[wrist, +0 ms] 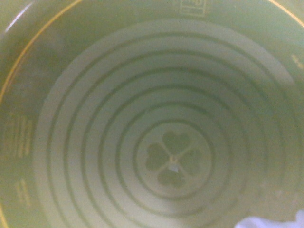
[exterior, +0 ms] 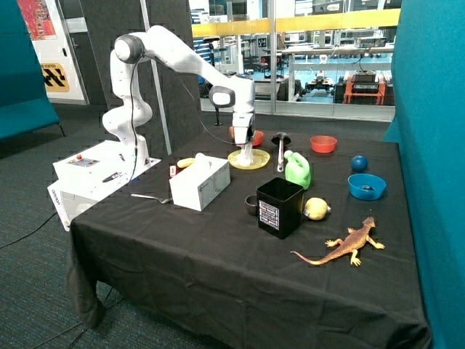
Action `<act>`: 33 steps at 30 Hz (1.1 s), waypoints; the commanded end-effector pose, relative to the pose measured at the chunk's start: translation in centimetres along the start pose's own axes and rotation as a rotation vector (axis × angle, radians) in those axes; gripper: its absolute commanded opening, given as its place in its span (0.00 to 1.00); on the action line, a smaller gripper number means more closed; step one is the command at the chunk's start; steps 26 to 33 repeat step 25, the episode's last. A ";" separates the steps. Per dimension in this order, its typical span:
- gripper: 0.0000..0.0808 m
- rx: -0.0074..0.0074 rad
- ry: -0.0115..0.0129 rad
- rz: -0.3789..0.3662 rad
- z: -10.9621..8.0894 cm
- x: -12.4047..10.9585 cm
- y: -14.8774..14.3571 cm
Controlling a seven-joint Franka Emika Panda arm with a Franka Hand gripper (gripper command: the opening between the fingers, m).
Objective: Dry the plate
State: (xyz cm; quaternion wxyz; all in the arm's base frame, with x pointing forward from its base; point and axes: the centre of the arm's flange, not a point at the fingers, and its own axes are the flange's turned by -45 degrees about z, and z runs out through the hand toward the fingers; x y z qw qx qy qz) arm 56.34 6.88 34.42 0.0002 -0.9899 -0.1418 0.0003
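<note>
The pale yellow plate (exterior: pixel 248 159) lies flat on the black tablecloth, behind the white tissue box. My gripper (exterior: pixel 247 147) hangs straight down over the plate's middle and is shut on a white tissue (exterior: pixel 248 153) whose lower end touches the plate. In the wrist view the plate (wrist: pixel 95 142) fills the frame, very close, with raised concentric rings around a clover mark. A corner of the tissue (wrist: pixel 268 222) shows at the frame's edge. The fingers themselves are out of the wrist view.
A white tissue box (exterior: pixel 200 183) and a fork (exterior: pixel 149 197) lie in front of the plate. Beside the plate are a black-headed tool (exterior: pixel 280 149), a green bottle (exterior: pixel 297 169) and a black container (exterior: pixel 280 206). Red bowls (exterior: pixel 323 143), a blue bowl (exterior: pixel 366 186) and a toy lizard (exterior: pixel 345 246) lie farther off.
</note>
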 end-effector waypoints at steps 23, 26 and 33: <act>0.00 -0.0004 0.0005 0.001 -6.4 -0.3 3.4; 0.00 -0.0004 0.0005 -0.002 -6.7 -0.3 3.4; 0.00 -0.0004 0.0005 -0.002 -6.7 -0.3 3.4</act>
